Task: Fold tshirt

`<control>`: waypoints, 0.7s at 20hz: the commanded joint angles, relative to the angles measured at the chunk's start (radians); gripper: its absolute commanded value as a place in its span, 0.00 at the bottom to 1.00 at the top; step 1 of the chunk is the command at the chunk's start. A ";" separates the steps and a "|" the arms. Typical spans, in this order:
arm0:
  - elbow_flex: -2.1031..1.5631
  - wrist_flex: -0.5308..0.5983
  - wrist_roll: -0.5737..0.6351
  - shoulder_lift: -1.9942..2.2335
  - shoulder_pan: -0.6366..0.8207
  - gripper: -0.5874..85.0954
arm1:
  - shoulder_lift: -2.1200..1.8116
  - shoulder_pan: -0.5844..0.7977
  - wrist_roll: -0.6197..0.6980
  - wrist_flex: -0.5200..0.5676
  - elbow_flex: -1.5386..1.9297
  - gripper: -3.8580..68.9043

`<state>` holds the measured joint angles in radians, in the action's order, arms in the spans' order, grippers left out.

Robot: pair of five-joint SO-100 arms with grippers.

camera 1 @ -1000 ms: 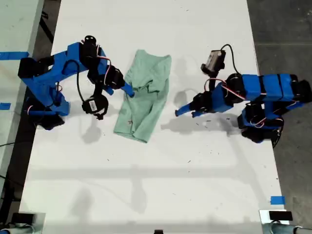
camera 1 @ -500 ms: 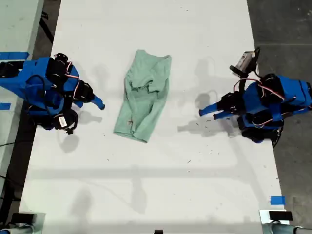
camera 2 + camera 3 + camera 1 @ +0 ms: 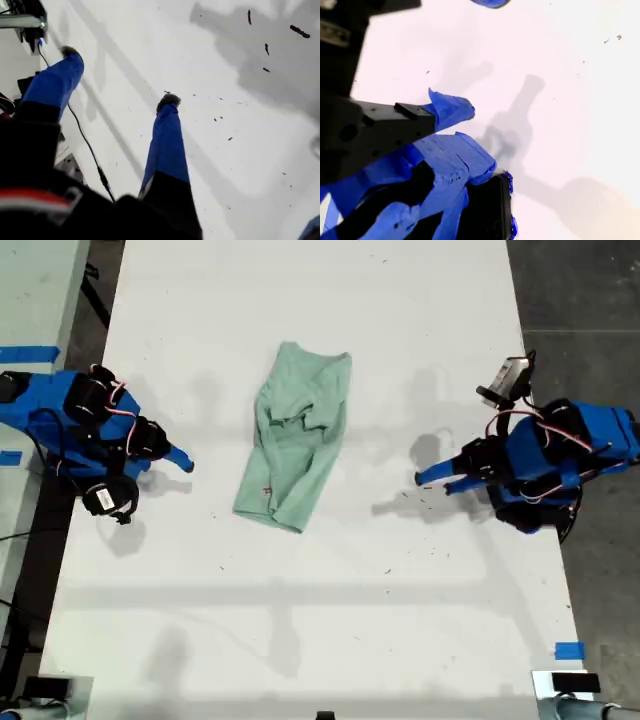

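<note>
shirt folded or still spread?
Folded. The shirt lies as a narrow bundle with layers doubled over, sleeves tucked in, on the table.

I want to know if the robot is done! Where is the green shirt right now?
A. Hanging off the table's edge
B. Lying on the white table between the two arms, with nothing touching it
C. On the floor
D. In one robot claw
B: the tshirt lies bunched on the white table, and in the exterior view both blue arms are pulled back to the sides, clear of it.
</note>
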<state>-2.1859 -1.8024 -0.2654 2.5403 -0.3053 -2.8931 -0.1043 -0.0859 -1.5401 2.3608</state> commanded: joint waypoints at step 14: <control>0.528 0.207 0.423 -0.641 0.140 0.36 | 1.057 0.021 0.229 0.150 -0.781 0.47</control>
<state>-1.7856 -1.6567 0.0859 2.0080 -0.2010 -2.0647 -0.0997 0.0859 -1.4097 1.8607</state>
